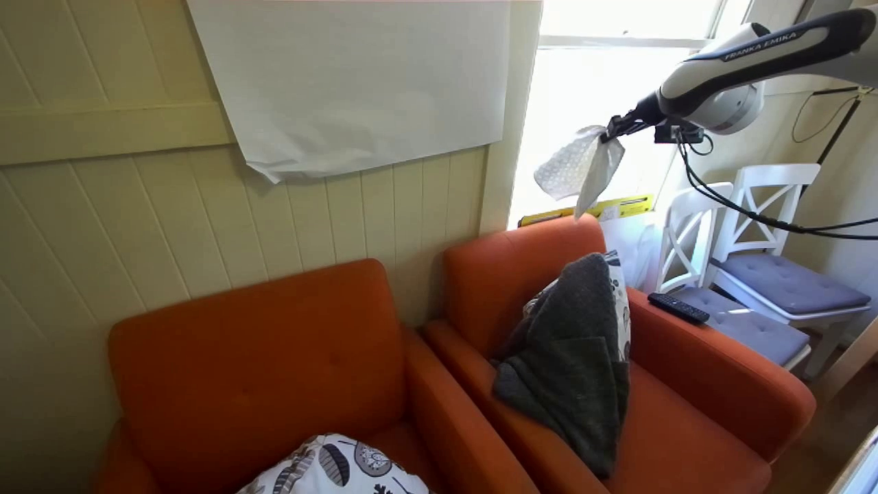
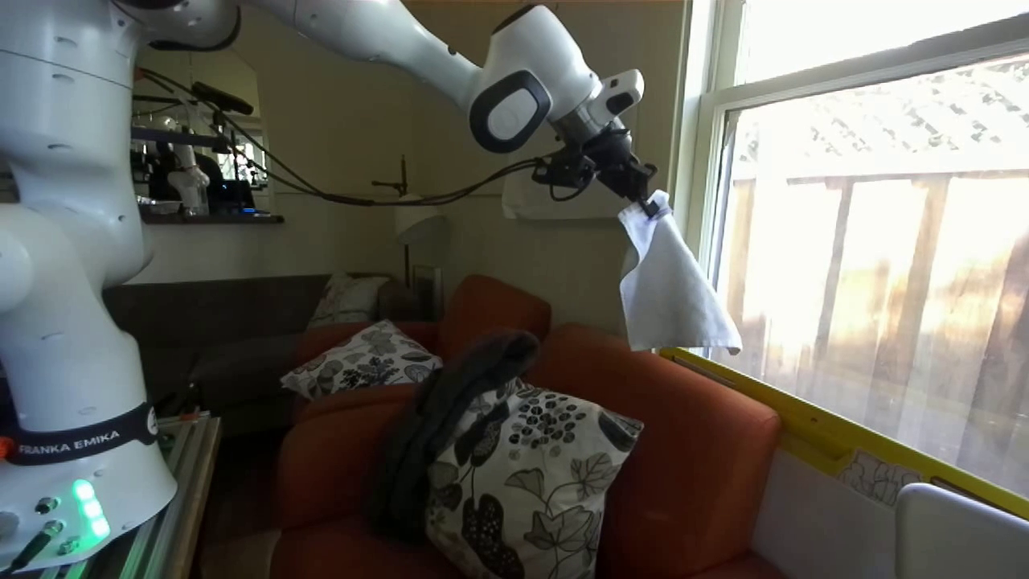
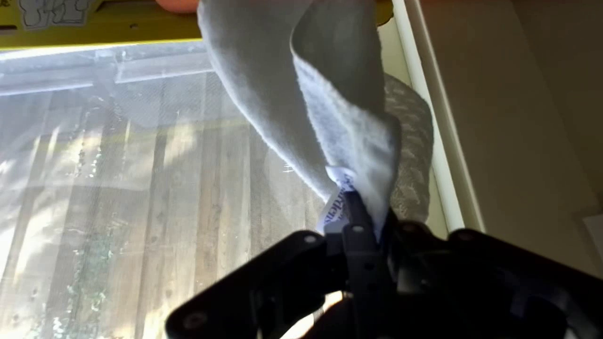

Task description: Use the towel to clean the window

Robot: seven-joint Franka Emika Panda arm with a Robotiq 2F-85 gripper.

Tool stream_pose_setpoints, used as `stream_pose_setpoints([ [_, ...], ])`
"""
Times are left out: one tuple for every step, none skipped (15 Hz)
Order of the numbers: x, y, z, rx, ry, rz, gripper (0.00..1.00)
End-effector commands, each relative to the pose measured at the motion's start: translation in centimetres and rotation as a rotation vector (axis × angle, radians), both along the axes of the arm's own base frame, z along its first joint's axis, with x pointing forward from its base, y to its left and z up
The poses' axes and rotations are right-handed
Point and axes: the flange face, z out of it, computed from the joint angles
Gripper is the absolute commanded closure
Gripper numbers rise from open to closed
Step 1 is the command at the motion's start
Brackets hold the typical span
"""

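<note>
Since the hand (image 2: 648, 207) is clamped on a gathered end of the towel (image 2: 675, 293), grasping looks done, and carrying it over seems the current step. The towel hangs loose near a side frame (image 2: 712, 169), in front of the window (image 2: 868, 249); contact is unclear. The next move likely calls for pressing it flat against the window, then sweeping away from the side frame. Beyond stands a wooden fence (image 3: 226, 202).

In an exterior view, daylight burns the window (image 1: 597, 82) white beside a dimmer wall (image 1: 151, 219).
</note>
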Motion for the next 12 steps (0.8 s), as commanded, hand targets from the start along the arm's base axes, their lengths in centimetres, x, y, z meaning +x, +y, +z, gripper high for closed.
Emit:
stream_pose_setpoints([
  [0.2,-0.1,-0.2,0.001,0.001,-0.002,0.93],
  [0.2,-0.1,-0.4,0.001,0.002,-0.003,0.93],
  [0.3,-0.2,-0.5,0.001,0.001,-0.005,0.93],
  [0.3,-0.2,-0.5,0.001,0.001,-0.005,0.98],
  [1.5,-0.8,-0.9,-0.011,-0.035,-0.024,0.98],
  [2.3,-0.9,-1.1,0.008,-0.057,-0.031,0.98],
  [3.4,-1.2,-1.5,0.014,-0.088,-0.038,0.98],
  [4.4,-1.5,-1.7,0.023,-0.119,-0.056,0.98],
  [5.6,-1.7,-1.8,0.048,-0.157,-0.074,0.98],
  [6.6,-1.9,-2.0,0.061,-0.192,-0.089,0.98],
  [7.8,-2.2,-2.1,0.08,-0.23,-0.117,0.98],
  [8.6,-2.4,-2.1,0.092,-0.266,-0.14,0.98],
])
